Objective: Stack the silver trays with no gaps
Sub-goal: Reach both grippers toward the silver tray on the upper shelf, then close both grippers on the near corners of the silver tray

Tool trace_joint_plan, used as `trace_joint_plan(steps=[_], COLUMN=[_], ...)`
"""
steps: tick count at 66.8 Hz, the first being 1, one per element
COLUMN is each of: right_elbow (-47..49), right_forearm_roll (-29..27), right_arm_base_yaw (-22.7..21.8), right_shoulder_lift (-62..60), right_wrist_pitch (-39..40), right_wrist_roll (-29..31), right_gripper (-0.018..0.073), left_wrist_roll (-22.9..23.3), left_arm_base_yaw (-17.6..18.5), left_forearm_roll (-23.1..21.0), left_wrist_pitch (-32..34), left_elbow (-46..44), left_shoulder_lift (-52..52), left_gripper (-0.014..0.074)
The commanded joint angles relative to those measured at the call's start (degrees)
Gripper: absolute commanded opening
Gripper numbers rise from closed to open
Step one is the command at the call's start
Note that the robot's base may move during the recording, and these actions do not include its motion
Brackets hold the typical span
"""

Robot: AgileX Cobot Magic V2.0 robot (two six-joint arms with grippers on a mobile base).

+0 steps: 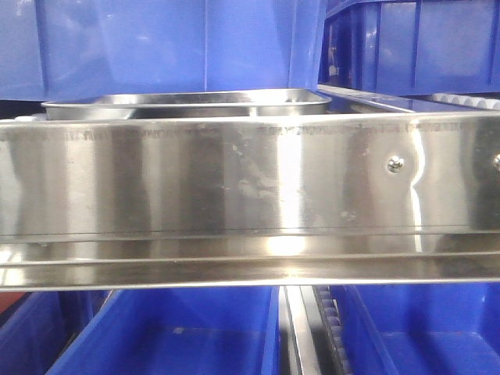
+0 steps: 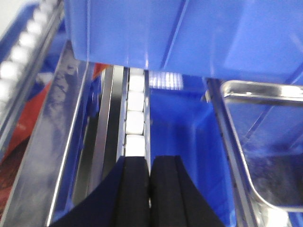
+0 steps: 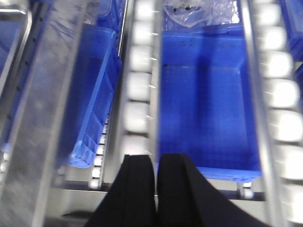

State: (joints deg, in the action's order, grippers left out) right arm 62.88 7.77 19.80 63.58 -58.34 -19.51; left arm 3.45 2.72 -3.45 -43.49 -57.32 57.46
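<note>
Where the front camera looks straight at the rack, a long steel shelf rail (image 1: 234, 187) runs across the middle, with two screws (image 1: 396, 164) near its right end. Just behind its top edge sits the silver tray (image 1: 187, 101). The tray's thin bright rim and rounded corner show directly under the overhead blue bin (image 1: 180, 43). I cannot tell from here whether that is one tray or several nested together. The lower bins (image 1: 172, 336) stand beneath the rail.

From the left wrist, the left gripper (image 2: 150, 189) points along a track of white rollers (image 2: 135, 118). Its two black fingers are pressed together with only a hairline between them, and they grasp nothing. The silver tray lies off to its right, apart from the fingers. Its shiny floor and near rounded corner are in sight, and its far end shows just short of the blue bin above.

The right wrist picture is blurred. The right gripper (image 3: 155, 189) likewise has its fingers closed against each other and empty. It hangs over the near end of another roller track and an open bin (image 3: 208, 94). Some crumpled clear plastic (image 3: 199, 12) lies beyond that bin's far end.
</note>
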Motion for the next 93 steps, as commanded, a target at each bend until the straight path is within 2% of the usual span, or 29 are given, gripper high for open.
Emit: trace_joint_plan(steps=[1, 7, 12, 19, 24, 32, 44, 48, 56, 68, 78, 93], right_elbow=[2.9, 6.2, 10.0, 15.1, 18.9, 24.8, 32.5, 34.0, 34.3, 34.3, 34.3, 34.3], right_forearm_roll=[5.4, 5.7, 4.6, 1.7, 0.4, -0.2, -0.6, -2.5, -5.3, -5.3, -5.3, -5.3], right_arm_base_yaw=[4.7, 8.0, 9.6, 9.6, 9.6, 9.6, 10.5, 10.5, 10.5, 10.5, 10.5, 10.5], right_shoulder_lift=[3.6, 7.7, 11.4, 16.8, 20.5, 26.0, 33.7, 35.6, 37.1, 39.3, 40.1, 40.1], right_wrist_pitch=[-1.2, -2.9, -6.3, -8.1, -8.3, -10.0, -11.6, -11.6, -10.6, -10.5, -9.7, -8.0], right_wrist_roll=[-7.3, -8.7, -9.6, -9.6, -9.6, -9.6, -9.6, -9.6, -9.6, -9.6, -9.6, -9.6], right_gripper=[-0.0012, -0.0012, -0.0012, -0.0012, -0.0013, -0.0013, -0.0013, -0.0015, -0.0015, -0.0015, -0.0015, -0.0015], left_wrist_roll=[0.5, 7.2, 13.6, 19.6, 22.2, 25.8, 26.0, 26.0, 26.0, 26.0, 26.0, 26.0], left_arm_base_yaw=[3.0, 6.4, 9.9, 13.8, 16.4, 18.6, 20.6, 20.7, 20.6, 20.6, 20.6, 20.6], left_forearm_roll=[0.3, 3.8, 10.2, 16.0, 17.7, 17.6, 17.1, 16.3, 15.3, 14.7, 14.7, 12.5], left_wrist_pitch=[-0.8, -2.4, -6.1, -9.9, -11.1, -11.2, -14.2, -13.4, -12.6, -12.2, -8.0, -8.8], left_elbow=[-3.7, -6.5, -9.5, -12.8, -14.9, -17.2, -22.0, -22.7, -22.7, -22.7, -22.7, -22.7], left_shoulder_lift=[3.7, 7.2, 10.4, 14.6, 16.9, 20.3, 26.0, 27.6, 29.0, 29.9, 30.0, 30.9], left_gripper=[-0.0016, -0.0016, -0.0016, -0.0016, -0.0016, -0.0016, -0.0016, -0.0016, -0.0016, -0.0016, -0.0016, -0.0016])
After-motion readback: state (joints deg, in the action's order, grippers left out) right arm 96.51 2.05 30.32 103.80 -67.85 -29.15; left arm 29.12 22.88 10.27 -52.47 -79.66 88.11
